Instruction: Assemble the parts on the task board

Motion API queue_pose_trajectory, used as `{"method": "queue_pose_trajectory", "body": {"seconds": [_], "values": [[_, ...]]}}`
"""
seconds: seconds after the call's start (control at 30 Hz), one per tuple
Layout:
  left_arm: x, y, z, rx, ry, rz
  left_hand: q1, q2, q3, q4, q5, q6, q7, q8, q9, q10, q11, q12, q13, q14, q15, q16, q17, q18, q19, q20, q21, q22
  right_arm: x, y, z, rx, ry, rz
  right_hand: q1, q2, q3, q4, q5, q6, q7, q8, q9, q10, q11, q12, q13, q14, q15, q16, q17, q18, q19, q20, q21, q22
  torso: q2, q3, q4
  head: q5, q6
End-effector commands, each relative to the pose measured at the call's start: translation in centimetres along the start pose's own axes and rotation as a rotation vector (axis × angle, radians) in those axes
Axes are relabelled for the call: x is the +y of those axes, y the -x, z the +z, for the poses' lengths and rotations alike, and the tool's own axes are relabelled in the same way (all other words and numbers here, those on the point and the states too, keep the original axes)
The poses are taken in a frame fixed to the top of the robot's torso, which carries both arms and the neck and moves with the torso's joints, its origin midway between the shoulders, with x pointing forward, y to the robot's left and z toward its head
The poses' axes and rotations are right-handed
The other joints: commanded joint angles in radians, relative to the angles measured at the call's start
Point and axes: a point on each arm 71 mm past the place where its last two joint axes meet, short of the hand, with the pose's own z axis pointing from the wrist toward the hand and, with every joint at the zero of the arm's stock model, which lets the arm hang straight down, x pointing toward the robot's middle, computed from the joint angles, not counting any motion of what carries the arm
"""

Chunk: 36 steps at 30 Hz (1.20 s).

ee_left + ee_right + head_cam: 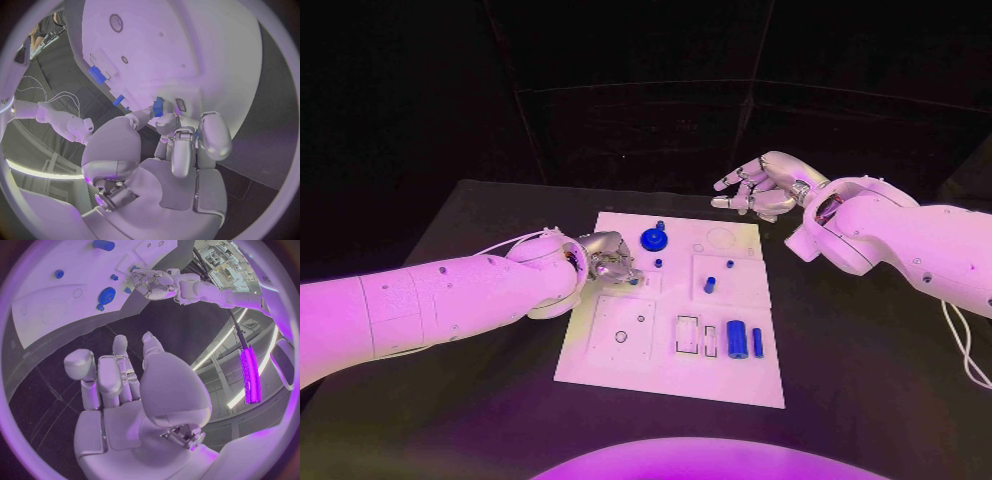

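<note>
The white task board (672, 350) lies in the middle of the black table. My left hand (606, 260) is at the board's left edge, and thumb and finger pinch a small blue part (158, 106) just over the board (187, 50). A round blue disc (653, 238) sits near the far edge. Small blue pegs (710, 284) stand in the middle. Two blue cylinders (736, 337) lie at the near right. My right hand (759, 188) hovers beyond the board's far right corner, fingers apart and holding nothing. From the right wrist I see the disc (106, 294) and my left hand (153, 282).
Black table (473, 400) surrounds the board on all sides. A thin white cable (495, 243) runs along my left arm. Recesses and round holes (622, 336) mark the board's near left part. Dark room lies behind the table.
</note>
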Motion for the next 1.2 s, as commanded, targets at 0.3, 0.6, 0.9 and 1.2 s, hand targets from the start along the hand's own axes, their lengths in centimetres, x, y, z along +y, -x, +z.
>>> {"method": "queue_pose_trajectory", "body": {"seconds": [0.3, 0.6, 0.9, 1.2], "values": [[0.27, -0.91, -0.03, 0.053, 0.011, 0.018, -0.031, -0.027, 0.098, -0.107, 0.004, 0.022, -0.017, 0.003, -0.011, 0.016, -0.011, 0.018, 0.012, 0.104, -0.012, 0.006, 0.263, -0.011, 0.004, -0.003, 0.006, 0.012, 0.19, 0.06, 0.01, 0.001, 0.013, -0.002, -0.001, 0.011, -0.007, 0.001, 0.004, 0.003, 0.003, -0.001, -0.001, -0.007, 0.003, -0.004, -0.002, 0.006, -0.005, -0.004, -0.001, 0.009, -0.007, 0.0, -0.007, -0.002, 0.0, 0.0002, 0.0, -0.002, 0.0], [0.21, -0.88, 0.01, 0.047, 0.012, 0.012, -0.066, -0.04, 0.06, -0.078, 0.003, 0.039, -0.021, 0.0, -0.023, 0.017, -0.014, 0.02, 0.012, 0.104, -0.015, 0.006, 0.263, -0.011, 0.005, -0.006, 0.007, 0.016, 0.22, 0.05, -0.02, -0.001, 0.011, -0.002, -0.001, 0.012, -0.007, 0.001, 0.005, 0.004, 0.002, -0.001, -0.001, -0.007, 0.003, -0.004, -0.002, 0.006, -0.005, -0.005, -0.002, 0.01, -0.007, 0.0, -0.007, -0.004, 0.0, 0.0002, -0.0004, -0.002, -0.003], [0.18, -0.79, 0.14, 0.036, 0.014, 0.008, -0.086, -0.048, 0.029, -0.059, 0.002, 0.049, -0.023, -0.002, -0.032, 0.021, -0.016, 0.027, 0.018, 0.104, -0.016, 0.006, 0.263, -0.012, 0.007, -0.007, 0.009, 0.022, 0.22, 0.06, -0.03, -0.001, 0.01, -0.002, -0.001, 0.012, -0.007, 0.001, 0.005, 0.004, 0.002, -0.001, -0.001, -0.007, 0.003, -0.004, -0.002, 0.006, -0.005, -0.005, -0.002, 0.01, -0.007, 0.0, -0.007, -0.004, -0.001, 0.0003, 0.0003, -0.003, -0.001], [0.21, -0.72, 0.24, 0.036, 0.016, 0.009, -0.1, -0.052, 0.005, -0.045, 0.002, 0.059, -0.025, -0.002, -0.039, 0.028, -0.017, 0.036, 0.029, 0.104, -0.017, 0.006, 0.263, -0.015, 0.012, -0.008, 0.016, 0.034, 0.1, 0.19, -0.11, -0.01, 0.002, -0.002, 0.0, 0.015, -0.008, 0.002, 0.009, 0.005, 0.002, 0.0, -0.001, -0.007, 0.003, -0.004, -0.003, 0.005, -0.005, -0.008, -0.005, 0.011, -0.01, 0.0, -0.011, -0.01, 0.0, 0.0005, -0.0005, -0.003, 0.0]]}}
